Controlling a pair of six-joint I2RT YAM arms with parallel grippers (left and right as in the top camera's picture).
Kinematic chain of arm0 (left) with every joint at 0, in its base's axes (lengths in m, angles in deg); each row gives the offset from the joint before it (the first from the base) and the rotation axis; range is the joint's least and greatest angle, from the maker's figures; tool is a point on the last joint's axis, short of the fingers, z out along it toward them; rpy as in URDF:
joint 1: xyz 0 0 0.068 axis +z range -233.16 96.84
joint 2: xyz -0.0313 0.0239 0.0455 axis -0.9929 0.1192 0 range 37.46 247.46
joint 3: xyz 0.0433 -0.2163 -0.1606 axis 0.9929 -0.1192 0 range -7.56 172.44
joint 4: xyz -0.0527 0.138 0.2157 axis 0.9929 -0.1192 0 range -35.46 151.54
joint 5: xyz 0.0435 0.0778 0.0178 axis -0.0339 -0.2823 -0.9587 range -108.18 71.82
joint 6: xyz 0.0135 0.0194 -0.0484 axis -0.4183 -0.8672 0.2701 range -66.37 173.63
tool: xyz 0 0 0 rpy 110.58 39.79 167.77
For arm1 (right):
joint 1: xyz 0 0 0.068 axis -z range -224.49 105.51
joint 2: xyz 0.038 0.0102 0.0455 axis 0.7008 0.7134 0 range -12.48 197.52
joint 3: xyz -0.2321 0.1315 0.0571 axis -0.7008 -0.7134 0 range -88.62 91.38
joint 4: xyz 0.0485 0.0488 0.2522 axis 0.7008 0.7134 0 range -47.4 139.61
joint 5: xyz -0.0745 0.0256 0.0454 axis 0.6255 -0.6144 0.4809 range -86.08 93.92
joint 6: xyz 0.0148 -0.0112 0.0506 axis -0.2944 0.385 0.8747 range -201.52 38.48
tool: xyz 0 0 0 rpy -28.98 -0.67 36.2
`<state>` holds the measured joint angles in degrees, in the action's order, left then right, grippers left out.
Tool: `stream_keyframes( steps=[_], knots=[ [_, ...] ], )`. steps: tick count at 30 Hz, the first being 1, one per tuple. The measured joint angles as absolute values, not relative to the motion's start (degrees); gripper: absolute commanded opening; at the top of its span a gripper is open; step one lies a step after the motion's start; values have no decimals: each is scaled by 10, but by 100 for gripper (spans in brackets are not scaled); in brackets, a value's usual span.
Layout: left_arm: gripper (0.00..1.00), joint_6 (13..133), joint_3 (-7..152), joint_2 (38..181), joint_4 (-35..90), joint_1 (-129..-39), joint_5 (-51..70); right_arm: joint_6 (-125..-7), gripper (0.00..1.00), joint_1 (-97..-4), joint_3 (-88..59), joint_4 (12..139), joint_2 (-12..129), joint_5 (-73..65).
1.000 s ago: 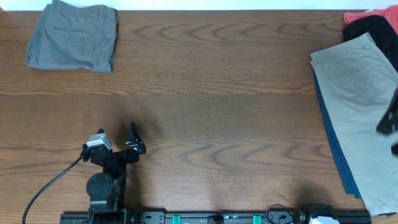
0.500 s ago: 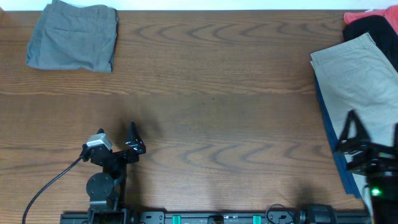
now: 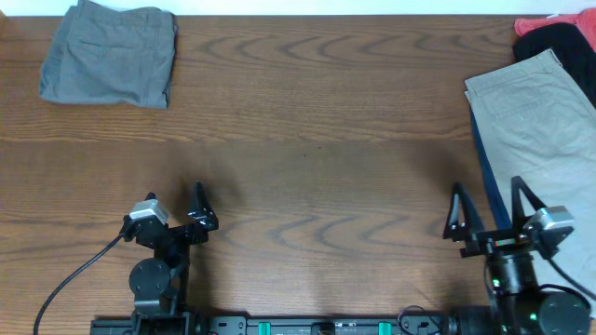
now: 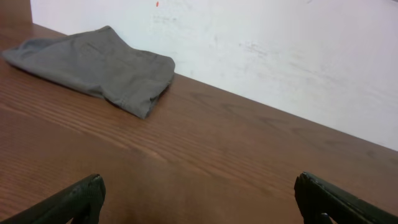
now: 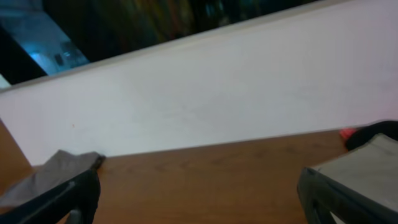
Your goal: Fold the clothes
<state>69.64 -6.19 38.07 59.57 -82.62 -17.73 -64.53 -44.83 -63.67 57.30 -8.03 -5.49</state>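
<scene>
At far-left corner of the surface (image 3: 307,140), grey shorts (image 3: 110,58) lie folded, done we reckon. Left pincer (image 4: 198,193) & right pincer (image 3: 486,207) gape empty. Next: right needs beige shorts (image 3: 540,130), by waistband.

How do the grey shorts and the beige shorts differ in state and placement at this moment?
The grey shorts are folded into a compact bundle; the beige shorts lie spread out flat and run off the frame. The grey shorts sit alone on bare wood at the far-left corner; the beige shorts lie at the right edge on top of a blue garment, beside black and red ones. Both rest on the table, unheld.
</scene>
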Motion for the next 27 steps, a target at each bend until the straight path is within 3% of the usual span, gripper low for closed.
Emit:
stream_keyframes(
  steps=[27],
  knots=[
    [98,697,-62,381,596,-826,-177,-611,99,-470,-881,427,-118,43]
  ],
)
